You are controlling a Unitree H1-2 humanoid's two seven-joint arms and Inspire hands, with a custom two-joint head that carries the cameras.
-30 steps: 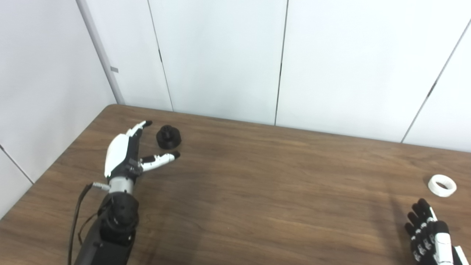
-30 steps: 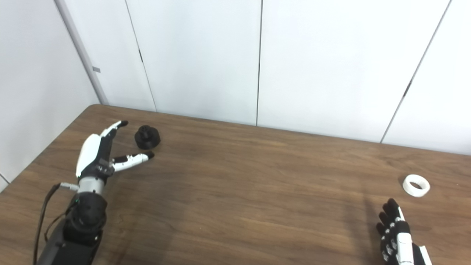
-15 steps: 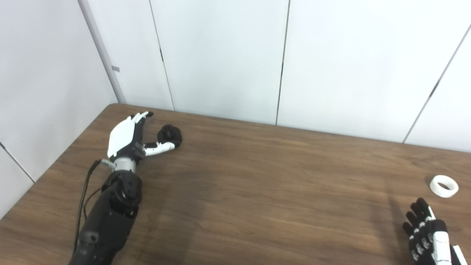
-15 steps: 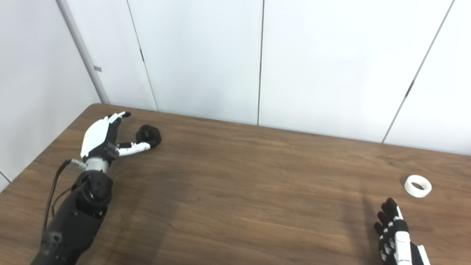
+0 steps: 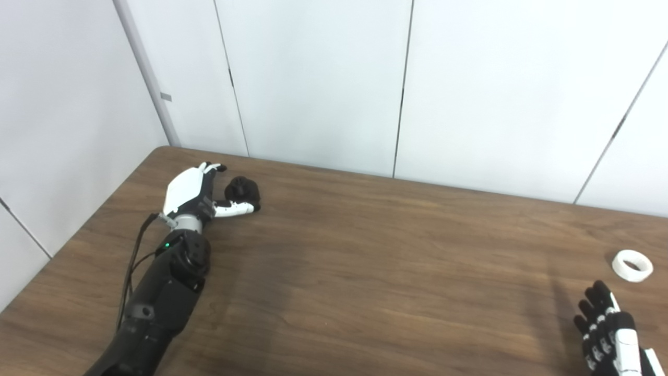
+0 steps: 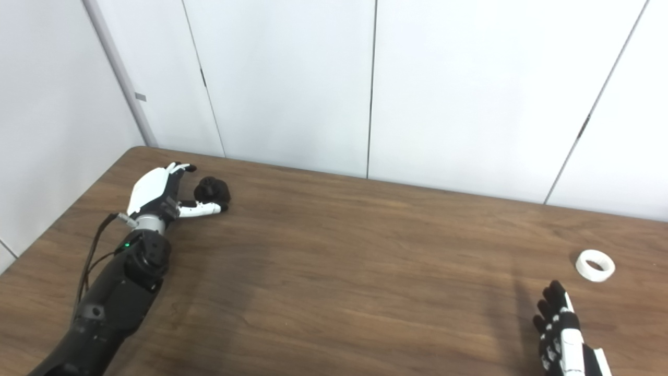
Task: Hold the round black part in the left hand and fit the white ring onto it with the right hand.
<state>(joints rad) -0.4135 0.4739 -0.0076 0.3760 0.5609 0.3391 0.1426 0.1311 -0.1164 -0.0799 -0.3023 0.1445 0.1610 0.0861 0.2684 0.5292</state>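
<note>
Left hand [image 5: 194,192] cups the black part [image 5: 243,190] at the far-left table [image 5: 365,271] corner, grip not confirmed — close evenly round its rim before lifting; right hand [image 5: 608,334], fingers spread and empty, sits near the ring [image 5: 632,265].

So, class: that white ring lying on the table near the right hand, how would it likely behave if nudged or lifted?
The white ring lies flat on the table, so a nudge would probably slide it, not roll it. It looks small and hollow, likely light. Its even round shape suggests stiffness. The right hand might find its low rim awkward to grasp.
</note>
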